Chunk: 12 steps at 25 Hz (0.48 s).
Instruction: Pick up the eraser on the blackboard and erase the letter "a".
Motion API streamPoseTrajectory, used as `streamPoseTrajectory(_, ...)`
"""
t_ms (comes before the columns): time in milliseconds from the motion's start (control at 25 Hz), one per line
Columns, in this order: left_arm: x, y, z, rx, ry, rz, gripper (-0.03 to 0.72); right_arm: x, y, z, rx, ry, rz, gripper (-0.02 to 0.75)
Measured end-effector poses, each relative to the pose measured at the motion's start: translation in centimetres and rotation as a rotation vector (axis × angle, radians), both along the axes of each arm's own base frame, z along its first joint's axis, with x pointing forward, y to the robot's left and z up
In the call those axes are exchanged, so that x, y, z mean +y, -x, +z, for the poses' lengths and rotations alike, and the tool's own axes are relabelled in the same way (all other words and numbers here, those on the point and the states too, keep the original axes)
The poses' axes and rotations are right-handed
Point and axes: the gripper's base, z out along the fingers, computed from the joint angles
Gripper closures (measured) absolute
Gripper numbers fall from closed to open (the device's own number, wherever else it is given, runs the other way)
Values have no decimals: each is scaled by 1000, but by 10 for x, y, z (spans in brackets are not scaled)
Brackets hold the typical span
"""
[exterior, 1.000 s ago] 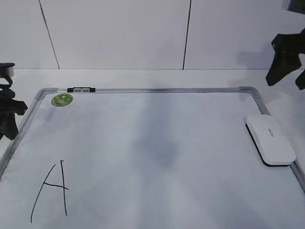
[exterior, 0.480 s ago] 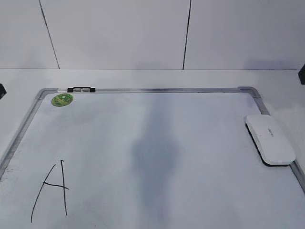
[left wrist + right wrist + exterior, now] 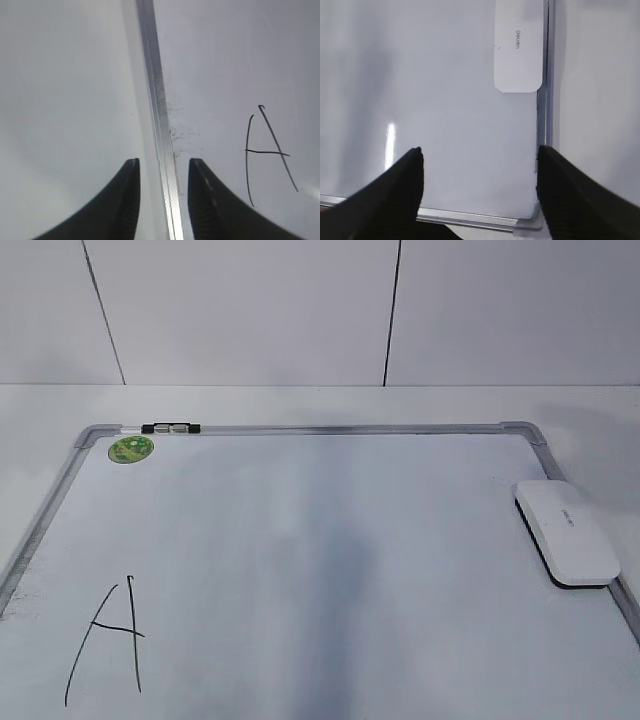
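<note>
moved: both black arms left the exterior view since a second ago | right gripper [image 3: 479, 187]: jaws spread wide, empty, above the board's corner | left gripper [image 3: 164, 197]: parted narrowly, empty, straddling the silver frame | white oblong plastic eraser [image 3: 566, 532]: untouched at the right edge of the white silver-framed blackboard [image 3: 300, 427] | small letter "a": not visible, only the large capital "A" [image 3: 108, 642] | task: not yet started

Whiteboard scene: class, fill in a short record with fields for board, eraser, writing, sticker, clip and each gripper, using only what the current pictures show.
board: white, silver frame, lying flat
eraser: white, on the board against its right edge, untouched
writing: one large "A" near the board's left edge; no small "a" in view
sticker: green, far left corner
clip: black and silver, on the far frame
left gripper: open, above the left frame
right gripper: open, empty, apart from the eraser
</note>
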Motion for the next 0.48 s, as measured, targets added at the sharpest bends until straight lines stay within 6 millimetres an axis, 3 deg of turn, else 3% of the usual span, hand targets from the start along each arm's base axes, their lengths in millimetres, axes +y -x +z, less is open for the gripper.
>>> streamPoseTrajectory(200, -2, 38, 31, -109, 43, -2, 443, 0, 31, 4, -69, -2, -1, 197)
streamPoseTrajectory(480, 0, 91, 53, -236, 55, -5, 443, -1, 76, 12, -203, -3, 0, 197)
